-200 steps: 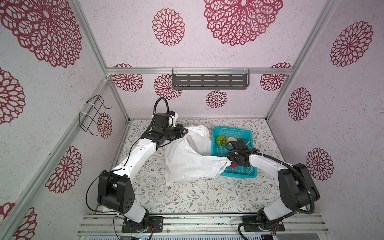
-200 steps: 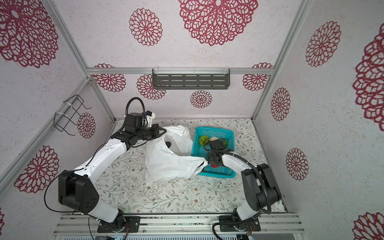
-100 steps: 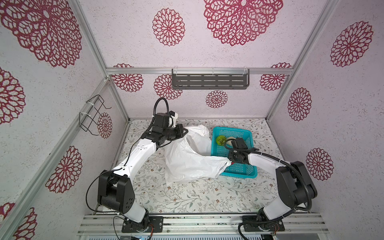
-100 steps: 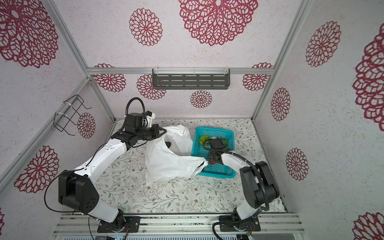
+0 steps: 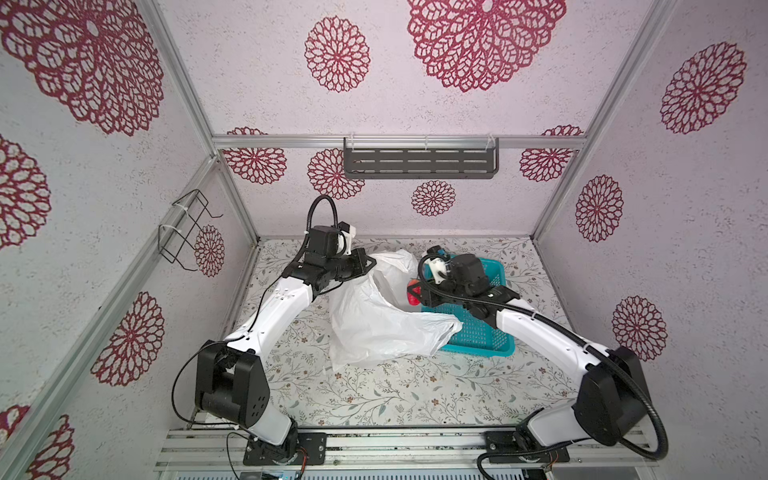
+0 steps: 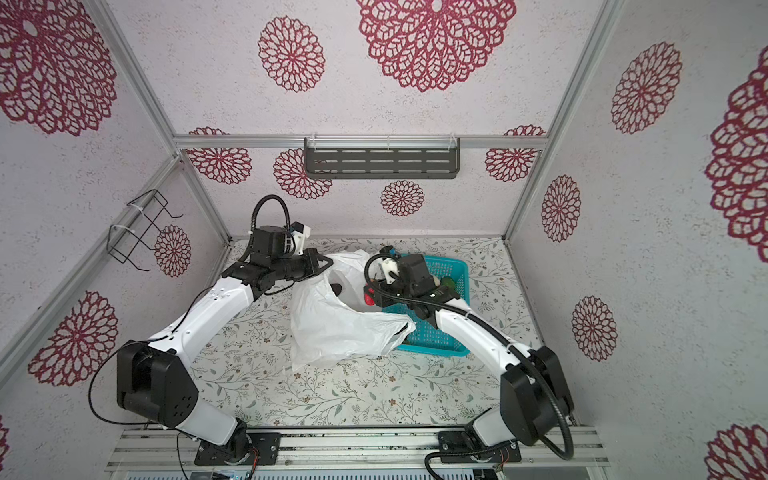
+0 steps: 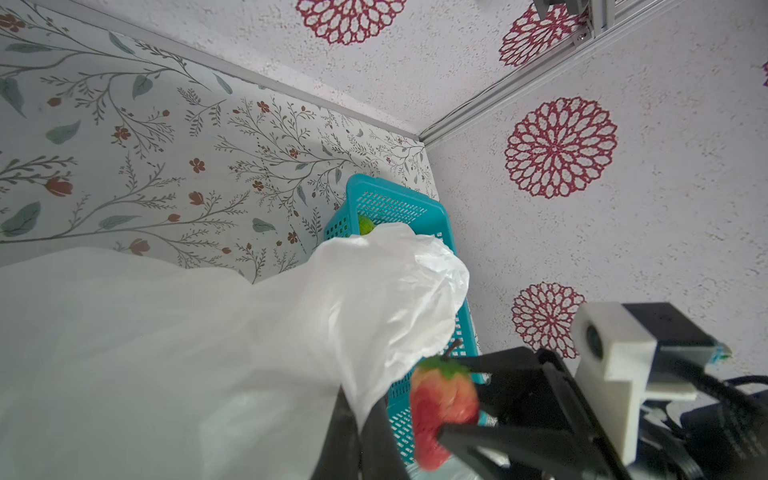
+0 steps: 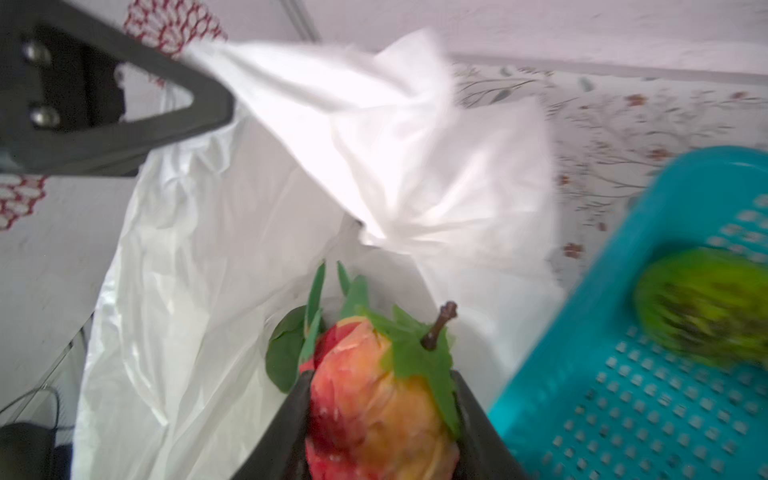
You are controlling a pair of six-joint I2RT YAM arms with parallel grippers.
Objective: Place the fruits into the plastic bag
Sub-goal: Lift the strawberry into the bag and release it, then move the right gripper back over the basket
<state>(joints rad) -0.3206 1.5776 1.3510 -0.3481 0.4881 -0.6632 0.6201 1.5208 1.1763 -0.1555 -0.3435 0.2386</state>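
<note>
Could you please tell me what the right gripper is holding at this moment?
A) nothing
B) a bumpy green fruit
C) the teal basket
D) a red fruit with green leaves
D: the right gripper is shut on the red fruit with green leaves, at the mouth of the plastic bag.

Pale textured walls [image 5: 249, 83] carry crimson rosettes [image 5: 337, 54]; a dark grey slotted metal shelf [image 5: 419, 163] is mounted above the floral-patterned table [image 5: 374, 395].
</note>
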